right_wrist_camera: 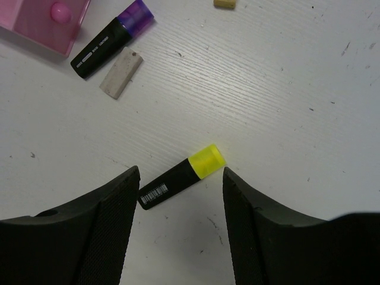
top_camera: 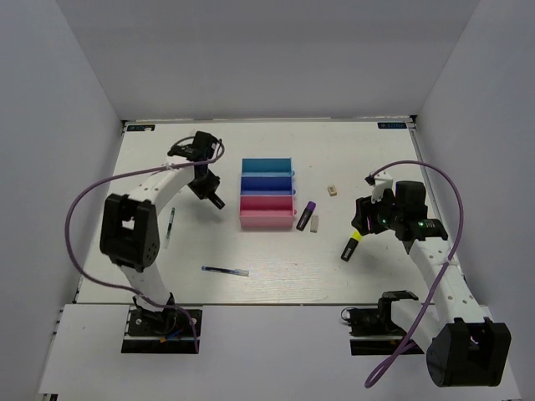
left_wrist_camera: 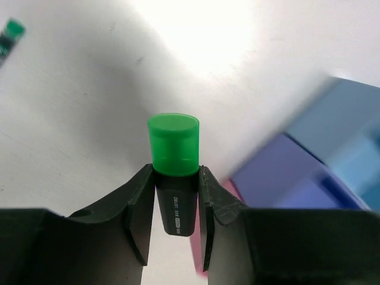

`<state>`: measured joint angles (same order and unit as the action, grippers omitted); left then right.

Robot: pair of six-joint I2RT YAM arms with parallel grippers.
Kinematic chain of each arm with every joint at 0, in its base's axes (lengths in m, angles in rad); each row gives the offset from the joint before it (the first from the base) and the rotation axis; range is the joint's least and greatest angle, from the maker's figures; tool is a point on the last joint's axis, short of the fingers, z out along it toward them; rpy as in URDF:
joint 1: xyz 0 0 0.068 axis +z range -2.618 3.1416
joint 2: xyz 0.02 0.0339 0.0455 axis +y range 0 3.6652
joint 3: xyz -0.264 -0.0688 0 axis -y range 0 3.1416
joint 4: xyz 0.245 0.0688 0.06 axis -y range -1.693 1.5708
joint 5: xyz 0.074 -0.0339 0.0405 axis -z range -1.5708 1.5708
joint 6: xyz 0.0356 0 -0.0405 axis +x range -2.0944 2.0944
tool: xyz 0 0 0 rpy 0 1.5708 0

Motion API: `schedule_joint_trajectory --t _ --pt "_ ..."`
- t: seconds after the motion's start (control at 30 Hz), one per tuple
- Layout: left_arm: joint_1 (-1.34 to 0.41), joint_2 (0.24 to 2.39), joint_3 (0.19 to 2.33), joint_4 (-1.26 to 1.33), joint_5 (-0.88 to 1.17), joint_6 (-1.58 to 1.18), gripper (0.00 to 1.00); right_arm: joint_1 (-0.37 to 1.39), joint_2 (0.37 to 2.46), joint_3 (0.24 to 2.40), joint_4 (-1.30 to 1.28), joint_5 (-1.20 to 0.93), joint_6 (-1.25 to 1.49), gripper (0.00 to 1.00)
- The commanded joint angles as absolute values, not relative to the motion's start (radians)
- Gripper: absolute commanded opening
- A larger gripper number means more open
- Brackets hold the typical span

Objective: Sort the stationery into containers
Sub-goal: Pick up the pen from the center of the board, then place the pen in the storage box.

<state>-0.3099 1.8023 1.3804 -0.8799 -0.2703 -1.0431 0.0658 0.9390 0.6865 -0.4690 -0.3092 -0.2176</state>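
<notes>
While the left gripper (left_wrist_camera: 175, 173) pinches a green highlighter (left_wrist_camera: 173, 145) just left of the containers (top_camera: 267, 220), the right gripper (right_wrist_camera: 181, 172) hangs spread over a yellow highlighter (right_wrist_camera: 178, 178) lying flat on the bench (top_camera: 284, 288). A purple highlighter (right_wrist_camera: 110, 38) and an eraser (right_wrist_camera: 121, 72) lie beside the pink bin (right_wrist_camera: 41, 24). A blue pen (top_camera: 224, 270) lies well apart.

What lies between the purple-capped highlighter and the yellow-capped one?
A whitish eraser, right beside the purple-capped highlighter; then bare table up to the yellow-capped highlighter. Right wrist view shows it.
</notes>
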Motion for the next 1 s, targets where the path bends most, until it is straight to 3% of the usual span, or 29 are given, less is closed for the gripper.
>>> schedule_joint_trajectory --t 0.0,0.13,0.27,0.47,0.97 --pt "-0.357 1.646 1.419 -0.805 -0.318 -0.936 0.00 0.066 0.928 0.715 -0.443 -0.319 -0.222 0.61" --pt "-0.422 1.634 1.447 -0.743 -0.287 -0.962 0.00 0.066 0.930 0.712 -0.440 -0.319 -0.229 0.60" --pt "-0.494 1.657 1.419 -0.507 -0.337 -0.994 0.00 0.066 0.928 0.709 -0.437 -0.325 -0.227 0.59" --pt "-0.563 1.801 1.518 -0.273 -0.393 -0.911 0.00 0.064 0.928 0.706 -0.436 -0.324 -0.227 0.59" --pt "-0.566 1.959 1.582 -0.130 -0.425 -0.885 0.00 0.067 0.940 0.704 -0.437 -0.336 -0.238 0.59"
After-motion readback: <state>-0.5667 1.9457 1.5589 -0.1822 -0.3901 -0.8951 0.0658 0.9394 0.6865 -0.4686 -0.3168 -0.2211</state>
